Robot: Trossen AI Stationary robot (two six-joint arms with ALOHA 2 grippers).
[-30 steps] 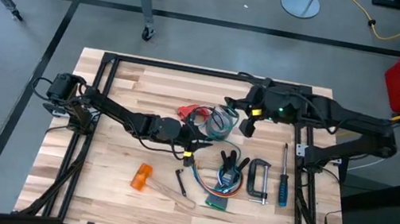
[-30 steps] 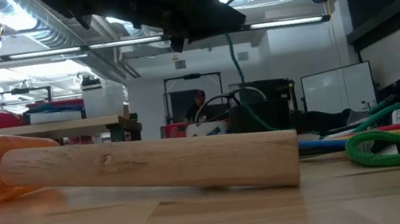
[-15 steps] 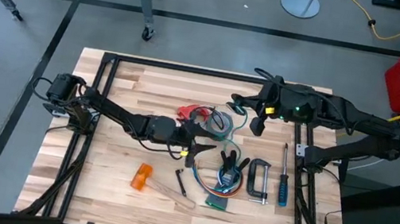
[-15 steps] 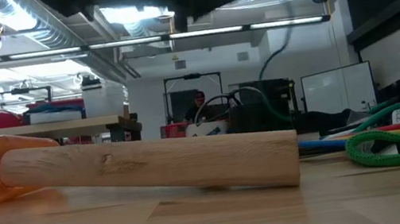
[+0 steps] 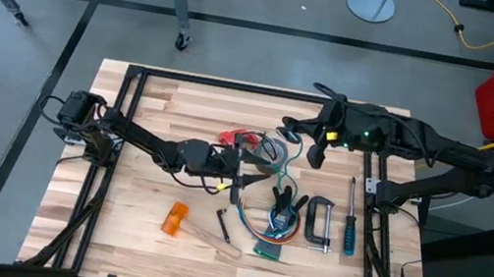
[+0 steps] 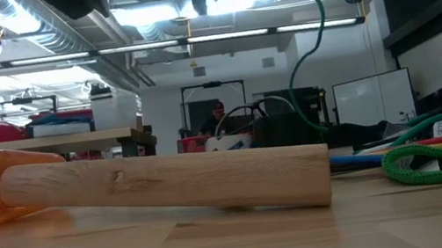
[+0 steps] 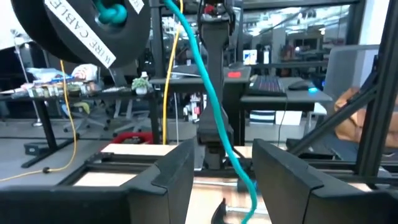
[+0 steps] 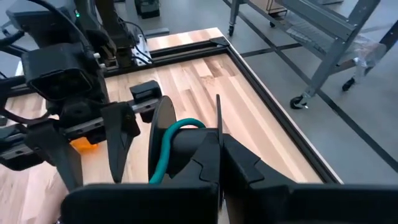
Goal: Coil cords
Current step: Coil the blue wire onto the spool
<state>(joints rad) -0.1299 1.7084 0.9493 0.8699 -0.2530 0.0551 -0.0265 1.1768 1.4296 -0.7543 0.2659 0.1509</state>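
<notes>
Cords [image 5: 260,149]: a loose tangle near surface centre in high view, thin dark loops w/ a red plastic piece [image 5: 230,137] at the tangle's 9 o'clock edge. A teal cord [image 5: 289,157] rises from the tangle toward 1 o'clock, up to the right end effector [image 5: 316,153]. In right wrist view that teal cord [image 8: 171,140] curves over a black spool left of the two dark fingers, which are together and clamped on its rim. In low view the same teal line [image 6: 314,38] hangs from above, arcing down behind the foreground stuff.

Left end effector [image 5: 241,163] sits at the tangle's 7 o'clock side, fingers apart, nothing between them gripped. Left wrist view: both fingers [image 7: 171,177] part open, teal cord [image 7: 211,106] running past in the gap, not pinched.

Outward on the wood surface [image 5: 163,105]: at 5 o'clock of the tangle a multicolour wire bundle [image 5: 280,213], then a C-clamp [image 5: 319,220] and a blue-handled screwdriver [image 5: 350,229] further toward 4 o'clock. At 7 o'clock, an orange-headed mallet [image 5: 177,219] w/ wooden handle [image 5: 211,242]; a small dark tool [image 5: 224,224] just beside it. Low view: handle [image 6: 168,181] fills the foreground, green rope coil [image 6: 441,162] at 3 o'clock.
</notes>
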